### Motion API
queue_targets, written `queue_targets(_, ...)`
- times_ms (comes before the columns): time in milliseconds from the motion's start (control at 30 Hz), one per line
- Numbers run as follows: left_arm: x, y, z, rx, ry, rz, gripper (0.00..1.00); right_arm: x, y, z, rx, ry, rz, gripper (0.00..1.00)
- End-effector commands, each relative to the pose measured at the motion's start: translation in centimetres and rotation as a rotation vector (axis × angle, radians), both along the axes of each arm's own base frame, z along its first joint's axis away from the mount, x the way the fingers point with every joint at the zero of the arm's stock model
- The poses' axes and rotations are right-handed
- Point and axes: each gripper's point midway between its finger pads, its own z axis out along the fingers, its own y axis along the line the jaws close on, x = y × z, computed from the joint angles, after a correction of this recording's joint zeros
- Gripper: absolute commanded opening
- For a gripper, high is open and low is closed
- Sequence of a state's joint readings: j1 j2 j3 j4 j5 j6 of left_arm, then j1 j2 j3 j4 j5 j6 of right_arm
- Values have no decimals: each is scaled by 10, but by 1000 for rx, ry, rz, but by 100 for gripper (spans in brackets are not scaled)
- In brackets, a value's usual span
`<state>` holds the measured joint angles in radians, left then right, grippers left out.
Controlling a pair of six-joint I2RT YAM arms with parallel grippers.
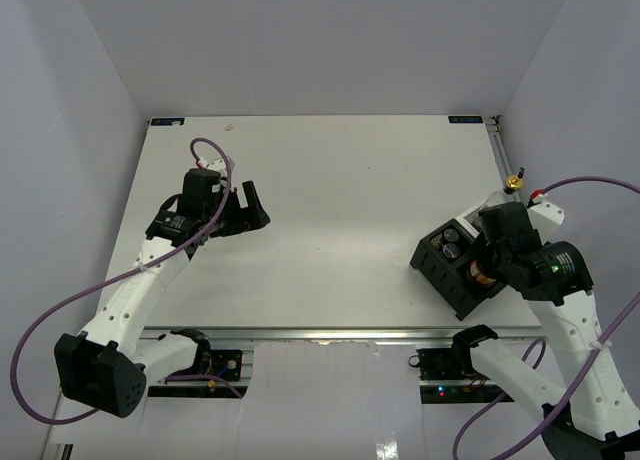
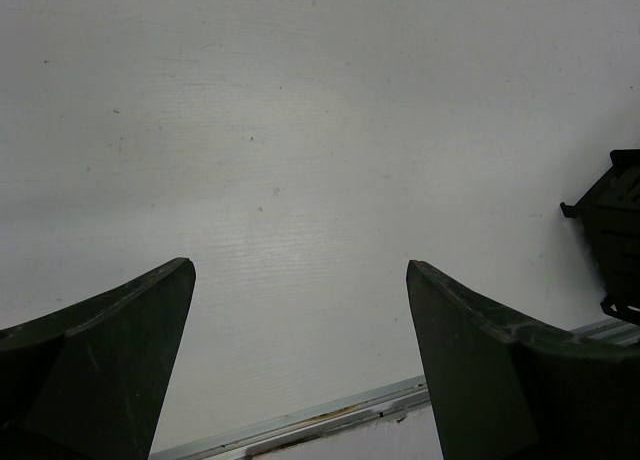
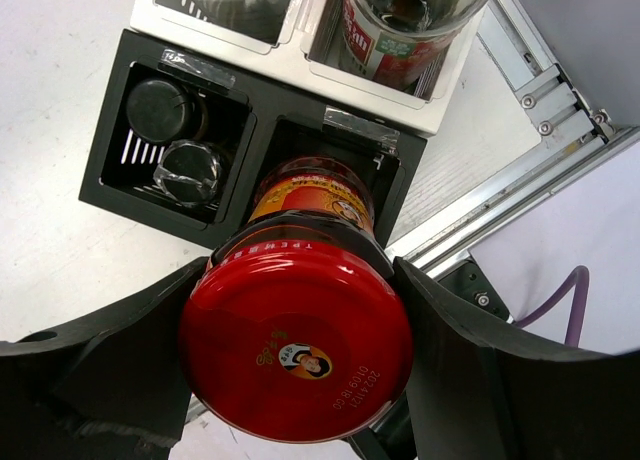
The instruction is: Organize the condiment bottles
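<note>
White tabletop [image 1: 340, 230], grey walls [image 1: 320, 40]; red-capped jar [image 3: 295, 345] at black box [image 1: 435, 270].

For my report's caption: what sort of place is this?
Probably a robot lab test cell: white table between plain walls, left arm and right arm bolted at its near edge, a red-capped jar as prop.

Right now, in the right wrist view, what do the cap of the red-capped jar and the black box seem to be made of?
The red-capped jar: its cap is glossy, with soft highlights and printed marks; painted metal or plastic, I cannot tell which. The black box: probably moulded plastic, matte, with slotted walls and thin dividers.
</note>
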<state>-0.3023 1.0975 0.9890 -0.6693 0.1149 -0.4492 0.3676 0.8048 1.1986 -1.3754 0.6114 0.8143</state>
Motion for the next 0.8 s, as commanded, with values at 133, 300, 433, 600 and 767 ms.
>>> queue_targets(133,2,0,8,-8,-25,-10,98,11,-10,5,-4,-114,-96,8)
queue_targets(300,1,1,6,-2,-22,-9,98,12,-11,-7,-13,-94,-115,8)
queue_targets(433,2,2,4,5,-23,-4,98,15,-10,-13,-7,-102,-117,12)
queue_targets(600,1,3,0,11,-15,-2,98,16,-9,-31,-5,-88,-128,18)
queue_targets(767,1,5,0,24,-22,-1,98,18,-11,-37,-8,-105,-148,33)
